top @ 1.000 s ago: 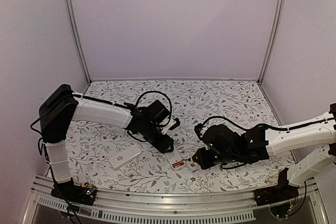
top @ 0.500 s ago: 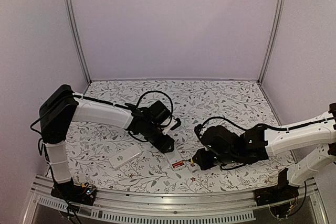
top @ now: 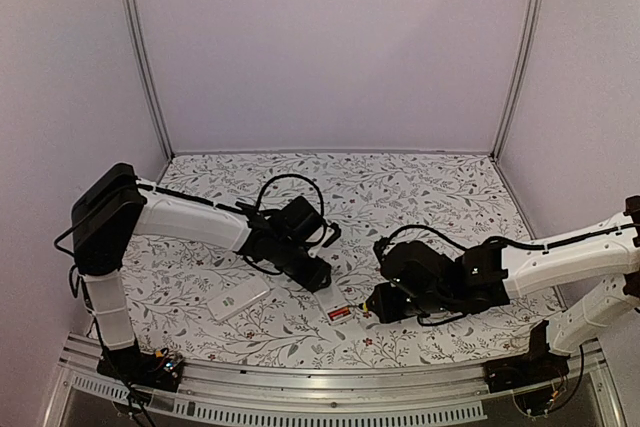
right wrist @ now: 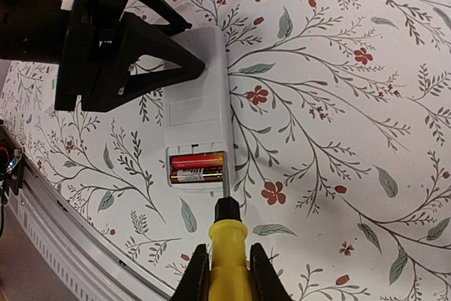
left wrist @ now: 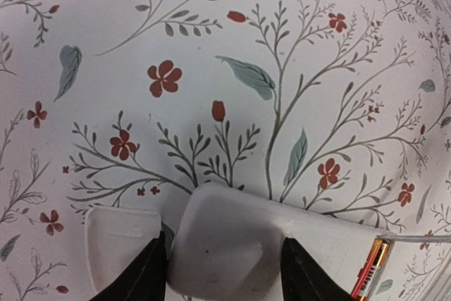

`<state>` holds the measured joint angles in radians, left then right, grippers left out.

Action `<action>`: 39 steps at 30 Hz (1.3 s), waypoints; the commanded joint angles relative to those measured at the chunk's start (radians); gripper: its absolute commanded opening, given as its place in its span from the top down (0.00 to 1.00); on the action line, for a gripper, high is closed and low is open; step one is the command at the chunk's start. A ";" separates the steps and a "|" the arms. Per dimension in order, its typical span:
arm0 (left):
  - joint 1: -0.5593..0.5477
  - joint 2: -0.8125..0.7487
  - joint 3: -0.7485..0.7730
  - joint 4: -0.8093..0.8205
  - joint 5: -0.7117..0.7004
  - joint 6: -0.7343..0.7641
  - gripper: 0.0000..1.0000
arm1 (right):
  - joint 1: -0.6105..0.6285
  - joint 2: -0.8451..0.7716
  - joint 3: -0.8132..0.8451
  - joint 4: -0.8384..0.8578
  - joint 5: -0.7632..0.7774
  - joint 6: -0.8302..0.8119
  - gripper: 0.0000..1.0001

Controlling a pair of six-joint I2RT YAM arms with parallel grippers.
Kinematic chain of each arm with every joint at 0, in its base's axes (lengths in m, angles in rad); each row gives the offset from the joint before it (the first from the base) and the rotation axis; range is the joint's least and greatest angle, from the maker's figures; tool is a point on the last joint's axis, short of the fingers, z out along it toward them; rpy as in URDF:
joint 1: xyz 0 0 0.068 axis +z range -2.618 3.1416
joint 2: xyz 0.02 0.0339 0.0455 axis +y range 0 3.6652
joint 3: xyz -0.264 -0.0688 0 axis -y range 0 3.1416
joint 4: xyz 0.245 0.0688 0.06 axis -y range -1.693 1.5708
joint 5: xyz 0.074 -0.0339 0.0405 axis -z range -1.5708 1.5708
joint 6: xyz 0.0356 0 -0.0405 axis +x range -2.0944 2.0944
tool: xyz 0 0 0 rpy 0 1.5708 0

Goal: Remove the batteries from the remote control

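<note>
1. The remote control (top: pixel 338 305) lay flat on the flower-patterned desk (top: pixel 420 187), close to the front edge and about midway between the left and right edges.
2. Its back faced up, with the compartment (right wrist: pixel 196 168) at the end nearer the front edge uncovered.
3. The batteries (right wrist: pixel 197 167), two red-orange cylinders with gold ends, sat side by side inside that compartment, not yet taken out.
4. The left gripper (left wrist: pixel 224 273) was low over the remote's far end, its black fingers (left wrist: pixel 149 276) standing partly apart. One finger was at the remote's end and the other over its body. Whether they clamped the remote could not be told.
5. The right gripper (right wrist: pixel 227 269) was closed tight on the yellow-handled screwdriver (right wrist: pixel 227 241), which pointed at the remote.
6. The screwdriver's thin metal tip met the compartment's rim, just beside the batteries' ends.
7. A white flat piece (top: pixel 238 300) lay on the desk near the front edge, apart from the remote, toward the left edge.
</note>
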<state>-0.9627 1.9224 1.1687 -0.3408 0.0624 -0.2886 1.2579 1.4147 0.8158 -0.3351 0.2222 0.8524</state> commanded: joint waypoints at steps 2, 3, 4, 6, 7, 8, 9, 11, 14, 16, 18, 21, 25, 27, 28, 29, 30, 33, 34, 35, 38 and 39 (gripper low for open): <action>-0.071 0.027 -0.104 -0.071 -0.016 -0.082 0.46 | 0.009 0.028 -0.035 0.000 -0.062 0.067 1.00; -0.077 0.023 -0.114 -0.068 -0.026 -0.094 0.47 | 0.009 0.030 -0.035 0.001 -0.065 0.070 1.00; -0.084 0.020 -0.125 -0.066 -0.039 -0.106 0.47 | 0.009 0.030 -0.036 0.001 -0.068 0.077 1.00; -0.095 0.015 -0.149 -0.060 -0.057 -0.130 0.47 | 0.009 0.030 -0.040 0.008 -0.073 0.087 1.00; -0.099 0.014 -0.157 -0.059 -0.059 -0.139 0.47 | 0.009 0.030 -0.042 0.013 -0.074 0.091 1.00; -0.104 0.014 -0.164 -0.059 -0.059 -0.148 0.47 | 0.009 0.030 -0.045 0.017 -0.078 0.099 1.00; -0.107 0.013 -0.170 -0.057 -0.059 -0.156 0.48 | 0.009 0.030 -0.049 0.025 -0.081 0.106 1.00; -0.117 0.015 -0.178 -0.056 -0.060 -0.165 0.48 | 0.009 0.029 -0.058 0.042 -0.093 0.119 1.00; -0.127 0.021 -0.180 -0.059 -0.059 -0.171 0.48 | 0.009 0.021 -0.071 0.077 -0.112 0.138 1.00; -0.133 0.024 -0.180 -0.061 -0.060 -0.175 0.48 | 0.009 0.007 -0.083 0.112 -0.130 0.163 1.00; -0.136 0.027 -0.178 -0.066 -0.059 -0.180 0.48 | 0.009 -0.007 -0.102 0.157 -0.151 0.187 1.00; -0.141 0.029 -0.183 -0.075 -0.088 -0.195 0.49 | 0.009 -0.034 -0.132 0.213 -0.173 0.220 1.00; -0.150 0.033 -0.190 -0.083 -0.086 -0.206 0.49 | 0.009 -0.059 -0.153 0.266 -0.196 0.257 1.00; -0.158 0.038 -0.189 -0.091 -0.091 -0.209 0.50 | 0.009 -0.068 -0.154 0.276 -0.205 0.263 1.00; -0.160 0.041 -0.188 -0.093 -0.095 -0.211 0.50 | 0.009 -0.071 -0.156 0.285 -0.208 0.264 1.00; -0.163 0.043 -0.188 -0.095 -0.097 -0.213 0.50 | 0.009 -0.079 -0.159 0.296 -0.210 0.267 1.00; -0.165 0.045 -0.188 -0.096 -0.098 -0.214 0.50 | 0.009 -0.084 -0.164 0.310 -0.211 0.270 1.00; -0.171 0.048 -0.186 -0.097 -0.099 -0.220 0.50 | 0.004 -0.105 -0.186 0.372 -0.212 0.281 1.00; -0.172 0.050 -0.187 -0.099 -0.100 -0.220 0.50 | 0.002 -0.112 -0.195 0.390 -0.229 0.284 1.00; -0.174 0.052 -0.187 -0.100 -0.103 -0.221 0.50 | 0.002 -0.116 -0.201 0.406 -0.245 0.288 1.00; -0.176 0.052 -0.187 -0.102 -0.108 -0.222 0.50 | 0.000 -0.131 -0.204 0.420 -0.250 0.290 1.00; -0.177 0.053 -0.187 -0.102 -0.110 -0.223 0.50 | 0.000 -0.138 -0.202 0.422 -0.250 0.285 1.00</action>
<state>-1.0603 1.8782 1.0527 -0.1967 -0.1757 -0.5037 1.2430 1.3128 0.6075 -0.0761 0.1146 1.1305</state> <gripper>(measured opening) 0.498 0.137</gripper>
